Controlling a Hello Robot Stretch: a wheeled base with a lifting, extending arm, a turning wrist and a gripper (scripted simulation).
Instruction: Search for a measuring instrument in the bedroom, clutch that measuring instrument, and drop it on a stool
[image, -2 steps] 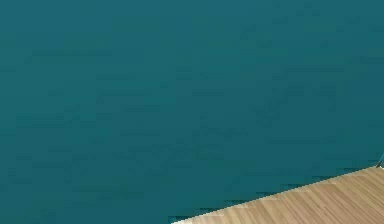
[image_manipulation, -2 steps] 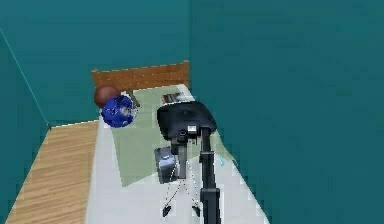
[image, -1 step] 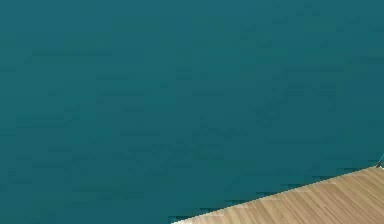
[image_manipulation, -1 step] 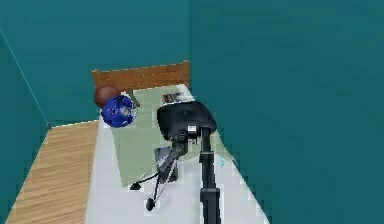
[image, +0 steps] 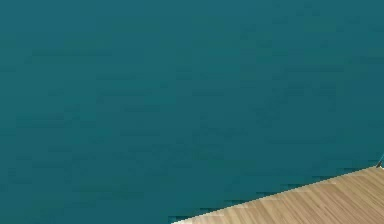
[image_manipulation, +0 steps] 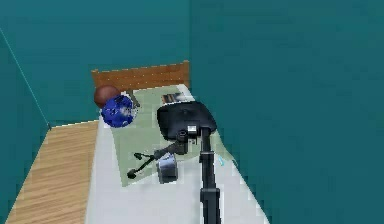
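In the arm side view the arm (image_manipulation: 208, 195) rises from the bottom edge as a dark bar over the near end of a bed (image_manipulation: 110, 190) with a white sheet. At the arm's far end the gripper (image_manipulation: 145, 163) reaches toward the view's left, its thin fingers lying over a pale green blanket (image_manipulation: 145, 130) spread on the mattress. How the fingers stand cannot be told, and with bedding right behind them I cannot tell whether the gripper holds anything.

Just beside the gripper's body, on the near side, a small grey object (image_manipulation: 167, 171) lies on the bed. It may be the measuring instrument, but it is too small to name with confidence.

Farther up the bed, a bulky black shape (image_manipulation: 185, 119) rests on the blanket next to the arm's end. Left of it sits a blue-and-white ball (image_manipulation: 118, 111), and touching that from behind is a brown ball (image_manipulation: 104, 94). A small dark-and-pale item (image_manipulation: 170, 97) lies near the wooden headboard (image_manipulation: 140, 75). Teal walls (image_manipulation: 290, 90) close in behind the bed and on the view's right, and wooden floor (image_manipulation: 55, 170) runs along the bed's left.

In the forward view, a wedge of wooden floor shows at the bottom right, with teal wall above it.
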